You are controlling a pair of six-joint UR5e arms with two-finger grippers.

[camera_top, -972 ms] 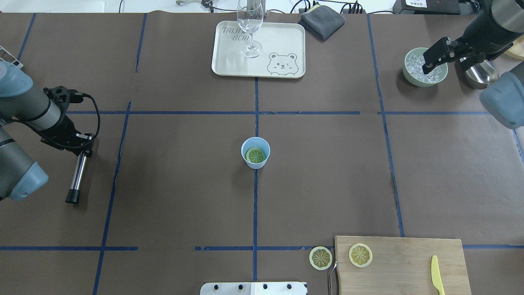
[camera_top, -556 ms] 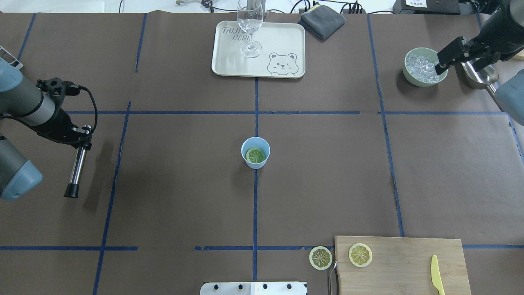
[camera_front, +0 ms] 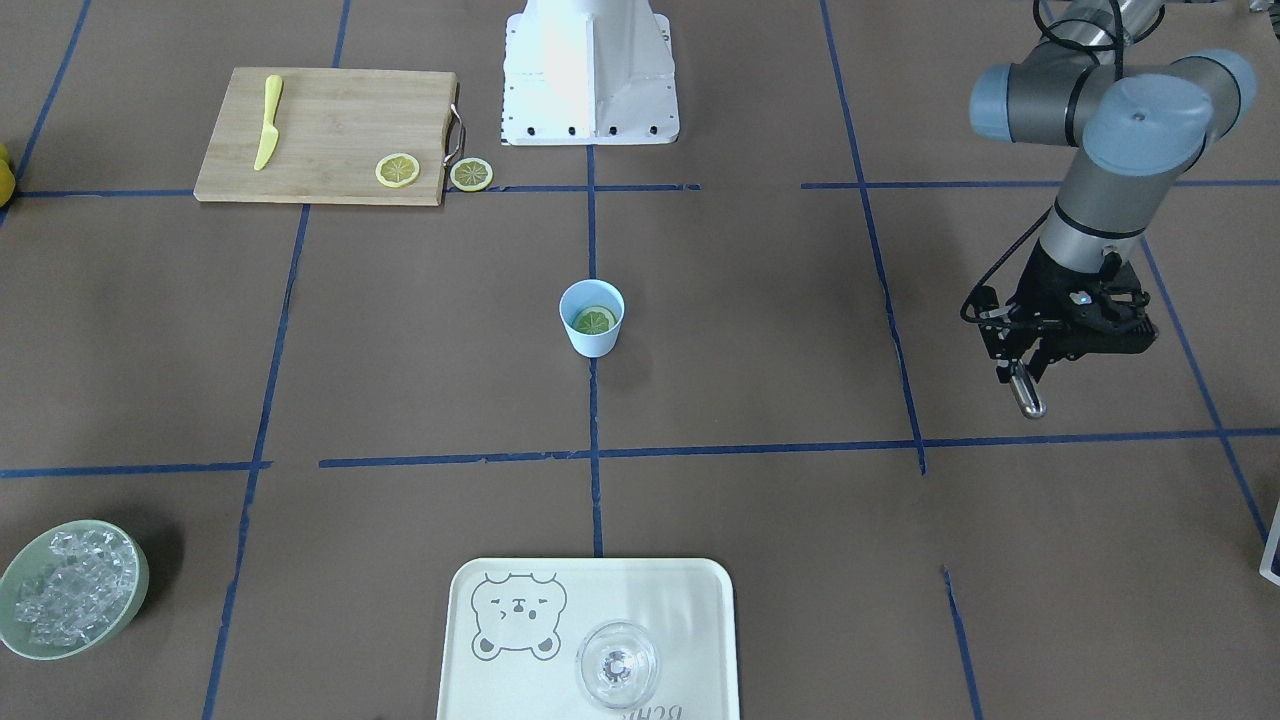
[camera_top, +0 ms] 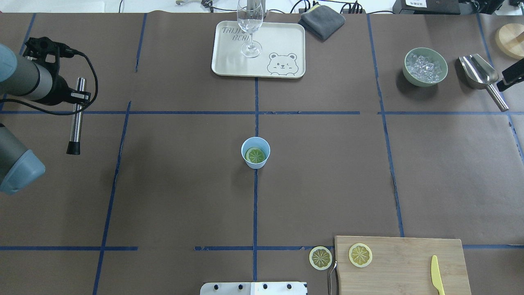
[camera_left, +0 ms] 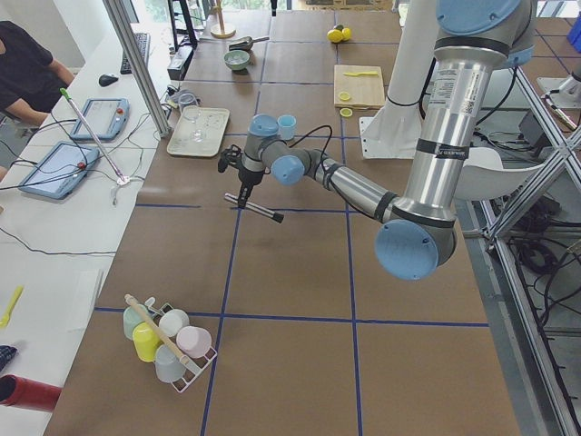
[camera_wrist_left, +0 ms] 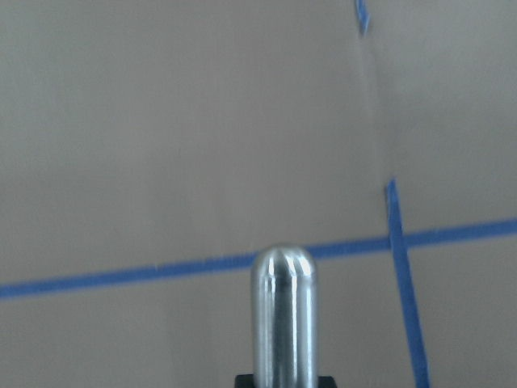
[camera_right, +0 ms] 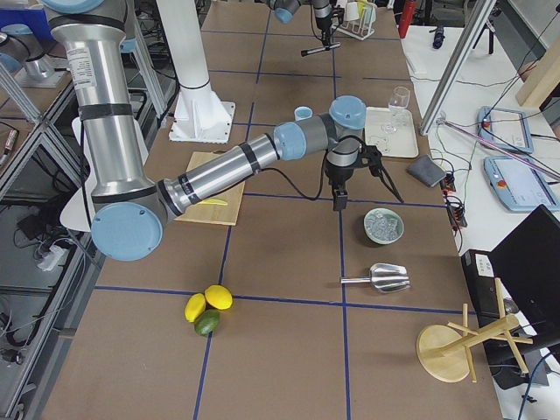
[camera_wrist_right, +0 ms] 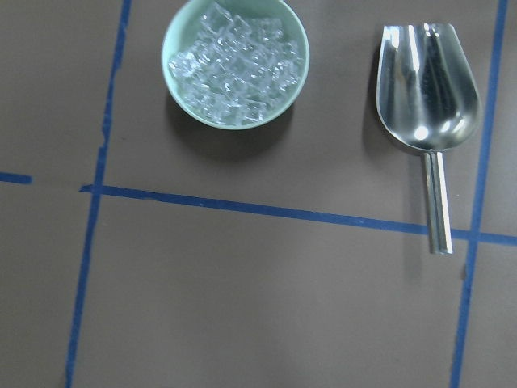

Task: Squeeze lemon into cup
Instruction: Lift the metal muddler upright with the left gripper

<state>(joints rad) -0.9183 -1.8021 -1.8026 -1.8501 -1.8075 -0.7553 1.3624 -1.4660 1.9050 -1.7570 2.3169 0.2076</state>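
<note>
The light-blue cup stands at the table's middle and also shows in the front view. A lemon slice lies flat inside it, with greenish flesh. My left gripper is far to the cup's left, shut on a metal rod with a black tip. The rod hangs above the table, and its rounded end shows low in the left wrist view. Only a black part of my right gripper shows at the right edge, by the scoop. I cannot tell whether it is open or shut.
A green bowl of ice and a steel scoop are at the far right. A tray with a wine glass is at the back, beside a grey cloth. A cutting board holds a lemon slice and a yellow knife. Another slice lies beside it.
My left arm has swung the rod up and back. My right arm has pulled off the ice bowl to the right edge. Cup and slice have not moved.
</note>
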